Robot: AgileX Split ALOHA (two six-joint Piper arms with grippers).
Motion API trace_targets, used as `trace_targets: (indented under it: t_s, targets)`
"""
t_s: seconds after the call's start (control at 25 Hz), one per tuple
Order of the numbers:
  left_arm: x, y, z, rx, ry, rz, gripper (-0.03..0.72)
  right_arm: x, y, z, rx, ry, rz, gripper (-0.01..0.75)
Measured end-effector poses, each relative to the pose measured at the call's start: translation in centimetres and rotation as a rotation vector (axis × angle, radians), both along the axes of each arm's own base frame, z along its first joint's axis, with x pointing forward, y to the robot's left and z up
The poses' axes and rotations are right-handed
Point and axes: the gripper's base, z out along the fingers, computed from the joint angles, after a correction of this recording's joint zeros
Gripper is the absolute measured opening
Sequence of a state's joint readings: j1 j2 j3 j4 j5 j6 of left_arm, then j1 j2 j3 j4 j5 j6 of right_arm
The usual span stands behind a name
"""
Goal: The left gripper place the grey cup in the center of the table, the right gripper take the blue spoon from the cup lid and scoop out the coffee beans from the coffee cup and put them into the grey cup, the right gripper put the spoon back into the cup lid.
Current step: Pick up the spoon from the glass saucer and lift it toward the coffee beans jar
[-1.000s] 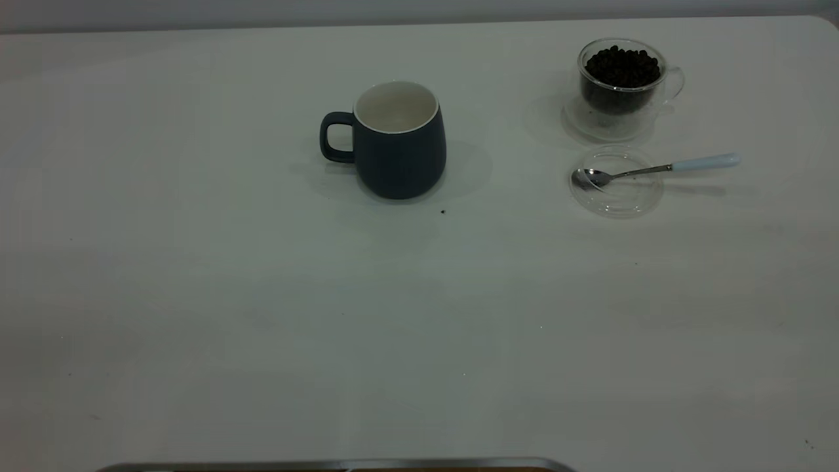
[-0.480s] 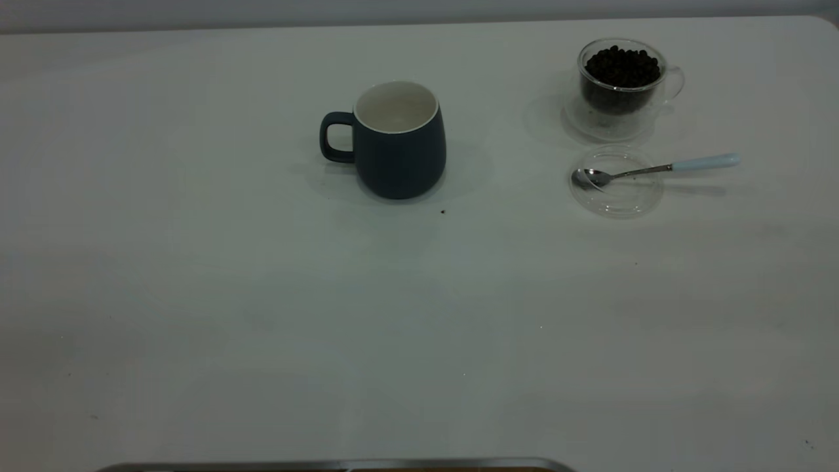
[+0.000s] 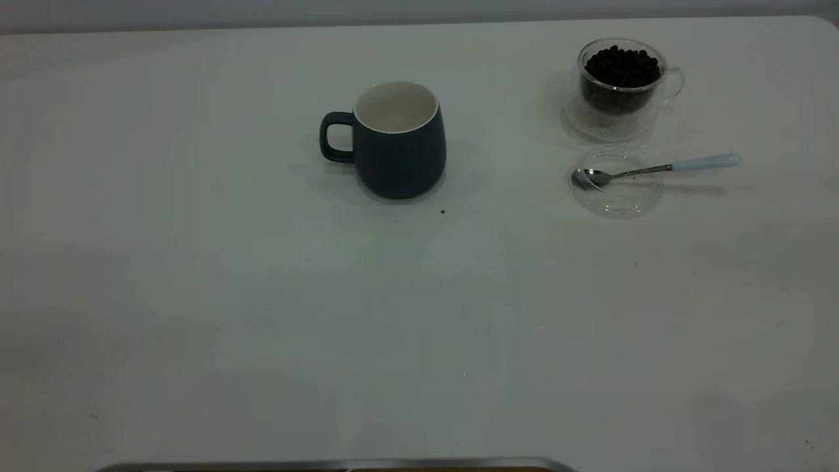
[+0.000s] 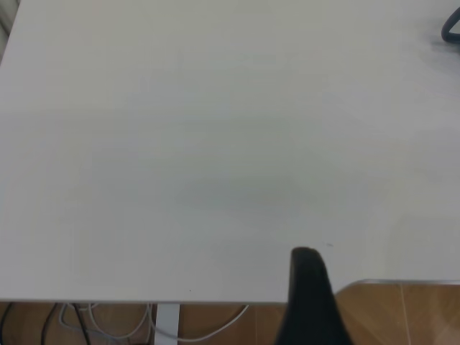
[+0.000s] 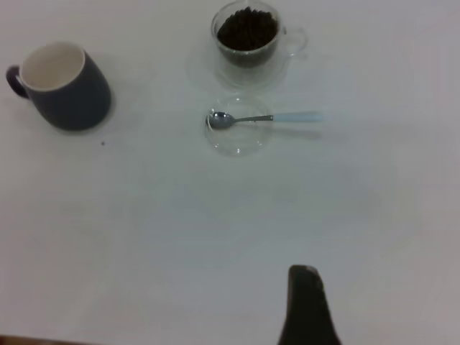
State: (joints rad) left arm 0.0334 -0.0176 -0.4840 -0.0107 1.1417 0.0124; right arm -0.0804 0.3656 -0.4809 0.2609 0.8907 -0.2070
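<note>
1. we find the grey cup (image 3: 398, 139) upright near the middle of the table (image 3: 262, 314), a little toward the far edge, its handle pointing to the left arm's side and its pale inside showing no beans that we can make out.
2. to the right arm's side, well apart from it, we see the coffee cup (image 3: 621, 88), clear glass and filled with dark coffee beans (image 3: 621, 67), standing near the far right corner.
3. just in front of that cup lies the cup lid (image 3: 616, 182), a clear disc flat on the table; the blue spoon (image 3: 655, 170) rests across it, bowl on the lid, pale blue handle reaching past the lid's rim toward the table's right edge.
4. edges: the far edge runs close behind the coffee cup; the near edge shows a metal strip (image 3: 334, 465). the whole near half of the table is open, and so is the left side.
5. we note one dark speck (image 3: 443, 212) on the table just in front of the grey cup.
6. left gripper (image 4: 310, 295): only one dark finger shows in its wrist view, over the near table edge, touching nothing; we cannot tell how far apart the fingers stand.
7. right gripper (image 5: 307, 305): the same, one dark finger over bare table, well short of the lid; spread not readable.
8. count: two cups, one lid, one spoon.
</note>
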Motion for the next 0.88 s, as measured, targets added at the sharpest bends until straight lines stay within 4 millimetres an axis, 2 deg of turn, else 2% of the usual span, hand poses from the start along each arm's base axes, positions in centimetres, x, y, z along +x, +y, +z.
trace_targets:
  t_s: [0.2, 0.52, 0.76, 0.88]
  targets:
    - [0.0, 0.0, 0.0, 0.000, 0.000, 0.000, 0.588, 6.9, 0.0, -0.9, -0.043, 0.017, 0.121, 0.594]
    - [0.0, 0.0, 0.0, 0.000, 0.000, 0.000, 0.588, 17.6, 0.5, -5.1, 0.110, 0.210, 0.222, 0.592]
    - [0.0, 0.0, 0.0, 0.000, 0.000, 0.000, 0.588, 23.3, 0.5, -9.2, 0.190, 0.284, 0.235, 0.590]
    - [0.0, 0.0, 0.0, -0.001, 0.000, 0.001, 0.588, 25.8, -1.0, -11.3, 0.255, 0.341, 0.192, 0.590]
